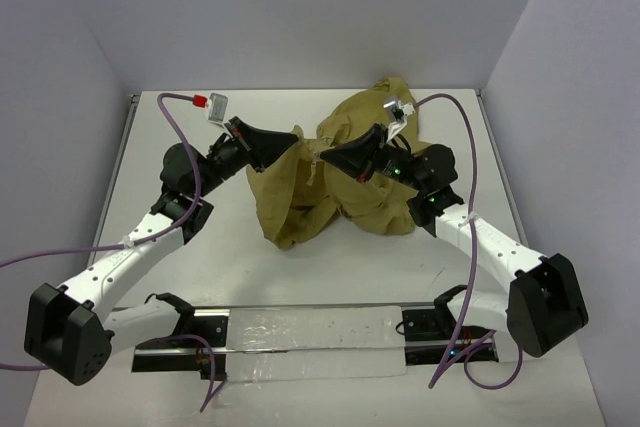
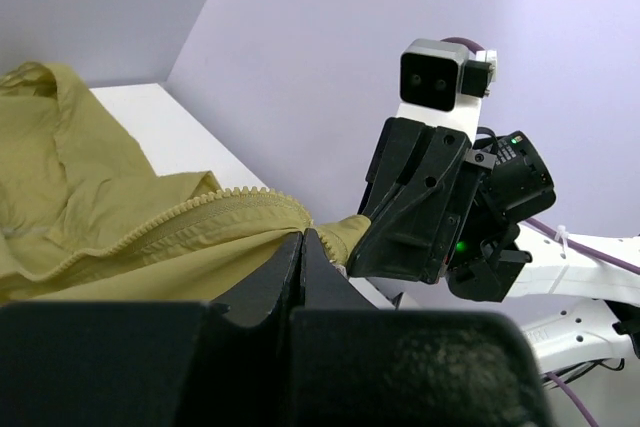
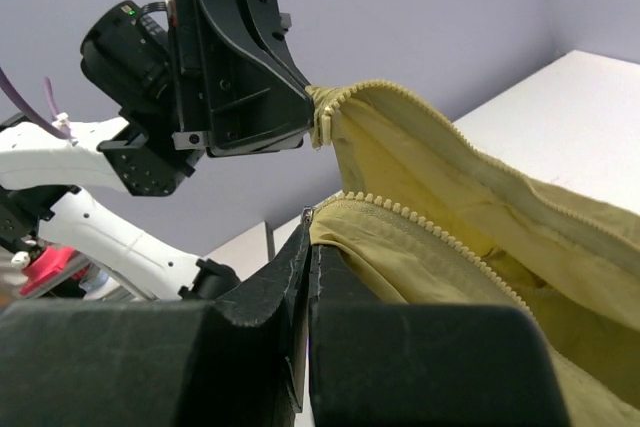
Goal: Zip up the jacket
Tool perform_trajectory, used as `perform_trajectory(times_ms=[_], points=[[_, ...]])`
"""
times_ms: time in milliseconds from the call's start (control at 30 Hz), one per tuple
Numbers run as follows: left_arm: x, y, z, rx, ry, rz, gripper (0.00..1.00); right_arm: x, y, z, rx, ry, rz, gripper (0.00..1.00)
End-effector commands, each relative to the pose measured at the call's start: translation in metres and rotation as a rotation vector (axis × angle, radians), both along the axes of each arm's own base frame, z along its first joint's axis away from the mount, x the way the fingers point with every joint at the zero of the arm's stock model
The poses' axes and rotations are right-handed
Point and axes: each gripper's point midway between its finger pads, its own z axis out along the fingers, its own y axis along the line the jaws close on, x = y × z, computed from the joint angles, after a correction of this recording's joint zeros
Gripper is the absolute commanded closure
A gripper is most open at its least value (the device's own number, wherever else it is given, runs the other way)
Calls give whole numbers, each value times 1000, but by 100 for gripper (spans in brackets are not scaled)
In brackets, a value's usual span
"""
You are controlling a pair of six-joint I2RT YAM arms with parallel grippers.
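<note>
The olive-tan jacket (image 1: 345,182) lies crumpled on the middle of the white table, lifted at its front edge. My left gripper (image 1: 292,147) is shut on one zipper edge; in the left wrist view its tips (image 2: 302,237) pinch the toothed edge of the jacket (image 2: 110,217). My right gripper (image 1: 326,155) is shut on the other zipper edge; in the right wrist view its tips (image 3: 310,219) clamp the end of the tooth row of the jacket (image 3: 470,217). The two grippers face each other a few centimetres apart, above the table. The zipper is open between them.
The white table (image 1: 200,247) is walled on the left, back and right. Purple cables (image 1: 180,137) loop over both arms. A clear plate (image 1: 310,342) and the arm bases sit at the near edge. The jacket's bulk lies under and behind the right arm.
</note>
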Motion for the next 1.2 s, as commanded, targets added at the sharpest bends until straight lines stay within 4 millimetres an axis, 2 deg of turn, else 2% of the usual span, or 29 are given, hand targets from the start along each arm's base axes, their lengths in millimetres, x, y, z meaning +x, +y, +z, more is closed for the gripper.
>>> perform_trajectory(times_ms=[0,200,567,1167], points=[[-10,0,25,-64,-86,-36,100,-6,-1,30,56,-101,18,100],[-14,-2,26,-78,-90,-65,100,-5,2,34,65,-106,37,100],[-20,-9,16,-63,-83,-133,100,-7,3,46,86,-141,57,100],[-22,-9,13,-61,-83,-138,100,-7,4,45,87,-141,67,100]])
